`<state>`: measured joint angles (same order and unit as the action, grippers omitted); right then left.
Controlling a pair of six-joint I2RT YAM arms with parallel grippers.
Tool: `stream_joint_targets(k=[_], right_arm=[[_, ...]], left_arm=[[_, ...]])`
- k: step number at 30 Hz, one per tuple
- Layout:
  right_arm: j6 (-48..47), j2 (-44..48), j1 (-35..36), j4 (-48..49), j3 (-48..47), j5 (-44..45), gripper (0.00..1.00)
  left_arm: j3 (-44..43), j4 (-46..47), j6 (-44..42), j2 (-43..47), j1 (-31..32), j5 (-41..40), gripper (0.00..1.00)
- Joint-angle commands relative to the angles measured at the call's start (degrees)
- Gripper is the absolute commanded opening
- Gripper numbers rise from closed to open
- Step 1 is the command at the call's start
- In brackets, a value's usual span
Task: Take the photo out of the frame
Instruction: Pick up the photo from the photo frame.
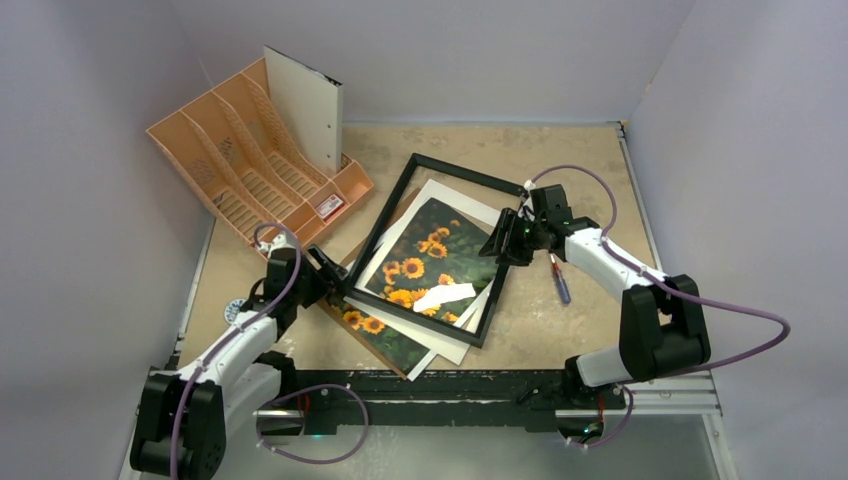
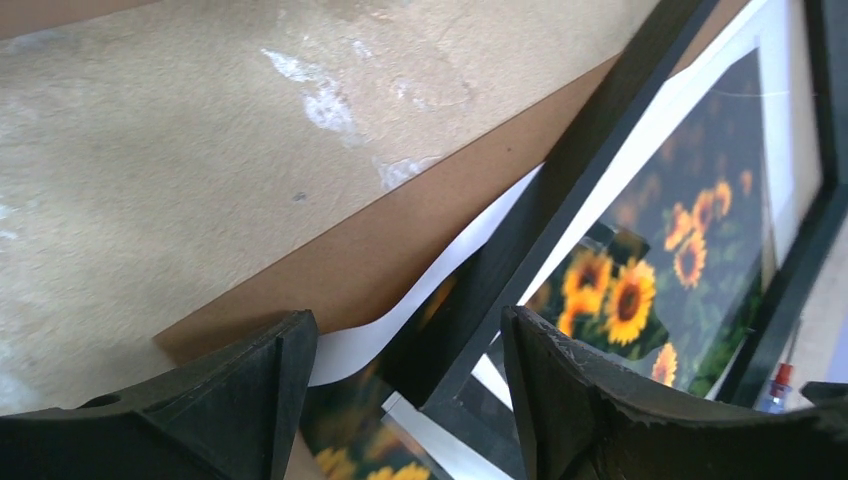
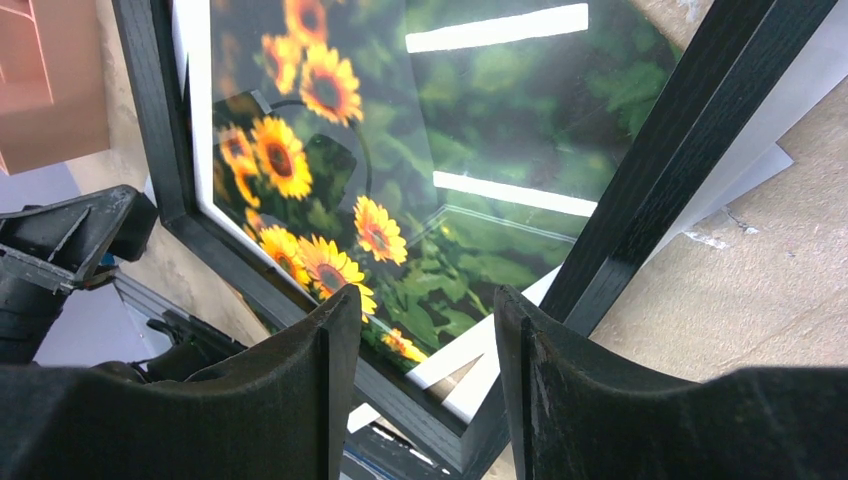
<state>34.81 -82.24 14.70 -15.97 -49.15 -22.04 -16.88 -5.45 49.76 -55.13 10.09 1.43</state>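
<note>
1. Your left gripper [image 1: 325,272] reaches in from the lower left, jaws apart astride the frame [image 1: 372,240] at its left bar.
2. Your right gripper [image 1: 500,240] comes in from the right and is part open at the frame's right edge.
3. The photo [image 1: 430,250] lies at centre, showing through the frame and sticking out past its lower-left bar. It rests on a beige table [image 1: 560,170] with pale walls [image 1: 450,50] around.

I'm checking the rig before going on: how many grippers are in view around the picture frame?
2. The left gripper is at the left corner of the frame, fingers either side of its bar. The right gripper is at the frame's right edge. No other seems hidden.
</note>
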Motion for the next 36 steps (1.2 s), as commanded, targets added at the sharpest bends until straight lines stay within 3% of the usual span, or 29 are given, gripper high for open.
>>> stream_joint_targets(k=[1,4,10,17,30,36], right_arm=[[0.3,-0.8,0.3,0.8,0.7,-0.7,0.54],[0.3,-1.0,0.3,1.1,0.9,-0.6,0.53],[0.5,-1.0,0.3,1.5,1.3,-1.0,0.52],[0.8,-1.5,0.4,2.2,1.4,-1.7,0.52],[0.9,-1.8,0.7,2.7,2.2,-2.3,0.52],[1.1,-1.8,0.7,2.9,2.3,-2.6,0.53]], left_arm=[[6.7,2.2,4.7,-1.7,0.0,7.3,0.71],[7.9,3.0,5.3,-0.8,0.0,8.3,0.71],[8.4,1.3,5.4,2.0,0.0,11.8,0.61],[7.1,-8.5,4.2,8.0,0.0,7.5,0.49],[3.2,-9.8,1.6,5.6,0.0,4.2,0.19],[1.4,-13.4,-0.2,5.6,0.0,1.1,0.16]])
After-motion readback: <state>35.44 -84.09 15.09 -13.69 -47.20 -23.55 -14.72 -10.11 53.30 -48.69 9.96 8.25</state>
